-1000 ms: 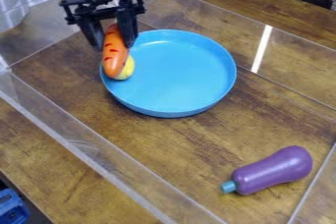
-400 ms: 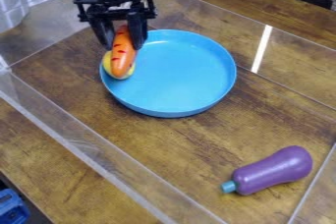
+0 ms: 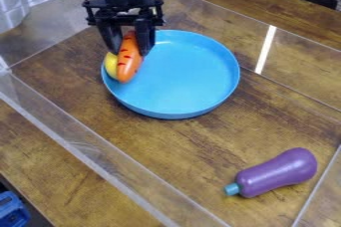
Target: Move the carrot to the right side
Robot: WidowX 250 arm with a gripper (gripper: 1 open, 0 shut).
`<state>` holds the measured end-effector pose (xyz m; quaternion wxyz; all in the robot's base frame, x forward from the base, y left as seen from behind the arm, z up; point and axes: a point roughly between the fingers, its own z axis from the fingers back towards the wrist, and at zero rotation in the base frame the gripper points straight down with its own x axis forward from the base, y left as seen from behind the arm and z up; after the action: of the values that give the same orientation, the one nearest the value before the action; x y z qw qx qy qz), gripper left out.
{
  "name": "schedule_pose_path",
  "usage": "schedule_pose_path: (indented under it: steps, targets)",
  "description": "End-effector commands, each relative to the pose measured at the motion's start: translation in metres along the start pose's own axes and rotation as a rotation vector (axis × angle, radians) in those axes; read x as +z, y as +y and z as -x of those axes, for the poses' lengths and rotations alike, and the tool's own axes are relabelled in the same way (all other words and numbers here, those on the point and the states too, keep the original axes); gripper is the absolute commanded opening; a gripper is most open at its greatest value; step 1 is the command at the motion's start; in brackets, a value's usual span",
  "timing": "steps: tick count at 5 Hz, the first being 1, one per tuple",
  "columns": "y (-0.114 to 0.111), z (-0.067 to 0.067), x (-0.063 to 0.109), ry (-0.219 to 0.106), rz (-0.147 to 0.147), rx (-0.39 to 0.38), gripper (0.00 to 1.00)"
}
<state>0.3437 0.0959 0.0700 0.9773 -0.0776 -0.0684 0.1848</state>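
The carrot is small and orange with dark ridges. It hangs upright between the black fingers of my gripper, which is shut on it and points almost straight down. It is held over the left rim of the blue plate. The carrot's top is hidden between the fingers.
A yellow lemon peeks out just left of the carrot at the plate's left edge. A purple eggplant lies at the front right of the wooden table. Clear plastic walls run along the front and left.
The gripper has rolled a little about its axis and drifted slightly right with the carrot, which now covers more of the lemon. The plate and eggplant have not moved.
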Motion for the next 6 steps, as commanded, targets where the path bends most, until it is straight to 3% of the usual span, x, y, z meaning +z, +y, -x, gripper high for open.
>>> schedule_pose_path:
  steps: [1, 6]
  targets:
    - [-0.007, -0.013, 0.014, -0.069, -0.012, -0.052, 0.0]
    - [-0.021, -0.012, 0.025, -0.069, -0.066, -0.164, 0.0]
